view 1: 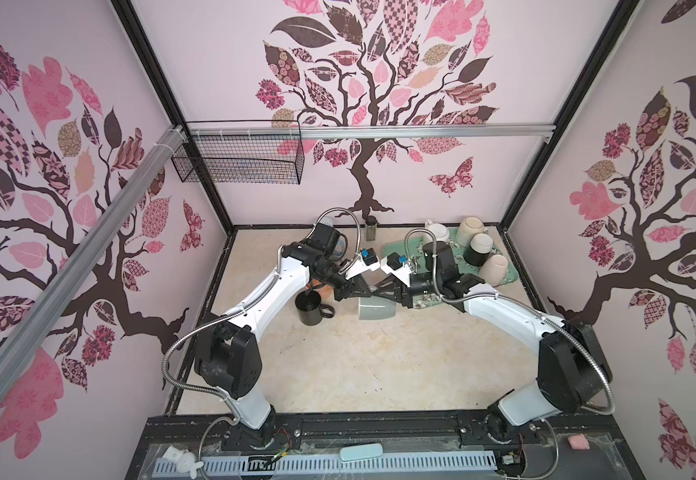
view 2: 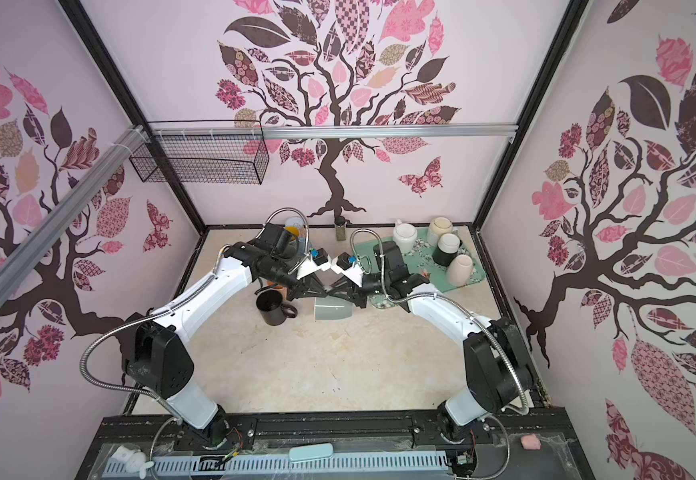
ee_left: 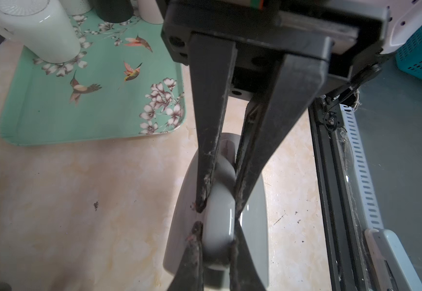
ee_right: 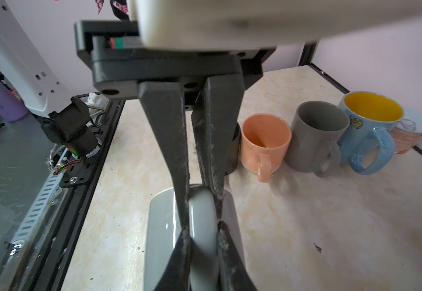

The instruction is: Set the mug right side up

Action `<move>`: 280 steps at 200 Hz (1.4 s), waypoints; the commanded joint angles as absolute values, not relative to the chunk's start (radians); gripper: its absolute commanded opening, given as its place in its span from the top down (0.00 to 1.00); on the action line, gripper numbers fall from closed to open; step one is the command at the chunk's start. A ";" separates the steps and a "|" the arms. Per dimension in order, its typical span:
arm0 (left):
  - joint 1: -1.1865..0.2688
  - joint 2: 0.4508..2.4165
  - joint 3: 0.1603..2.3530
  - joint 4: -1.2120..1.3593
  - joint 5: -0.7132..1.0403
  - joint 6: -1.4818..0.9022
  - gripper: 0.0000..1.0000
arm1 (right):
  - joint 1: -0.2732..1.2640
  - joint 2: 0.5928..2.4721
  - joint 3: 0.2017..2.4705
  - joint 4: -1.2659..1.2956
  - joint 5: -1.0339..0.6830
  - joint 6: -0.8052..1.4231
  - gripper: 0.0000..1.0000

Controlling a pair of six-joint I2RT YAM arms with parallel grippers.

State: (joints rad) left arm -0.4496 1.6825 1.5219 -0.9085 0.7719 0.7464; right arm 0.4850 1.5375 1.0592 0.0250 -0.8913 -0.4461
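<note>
The grey mug (view 1: 377, 311) (view 2: 333, 311) lies on its side in the middle of the table, handle upward. In both top views my two grippers meet tip to tip just above it. The left gripper (view 1: 367, 293) (ee_left: 216, 241) is shut on the mug's handle (ee_left: 220, 209). From the opposite side the right gripper (view 1: 380, 293) (ee_right: 202, 241) also pinches that handle (ee_right: 202, 214), its fingers pressed to both sides. The mug's body (ee_left: 252, 201) (ee_right: 159, 226) rests on the tabletop below the handle.
A black mug (view 1: 308, 309) (view 2: 271, 308) stands upright just left of the grey one. Behind the left arm stand orange (ee_right: 265, 136), grey (ee_right: 318, 131) and blue (ee_right: 371, 116) mugs. The green tray (view 1: 508, 278) (ee_left: 53, 113) at back right holds upturned mugs. A small bottle (view 1: 371, 228) stands by the back wall.
</note>
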 commanded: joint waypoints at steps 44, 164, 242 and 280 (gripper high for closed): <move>-0.393 1.664 1.462 -0.489 0.993 0.426 0.66 | 0.513 1.529 0.959 0.388 -0.700 -0.323 1.00; -0.200 1.654 1.424 -0.194 0.938 -0.383 0.41 | 0.441 1.802 0.946 1.223 -0.594 0.146 1.00; -0.278 1.629 1.591 -0.596 0.573 -0.758 0.44 | 0.525 1.782 0.904 1.203 -0.330 -0.337 1.00; -0.303 1.624 1.602 -0.675 0.566 -1.005 0.56 | 0.550 1.804 0.886 1.295 -0.286 -0.440 1.00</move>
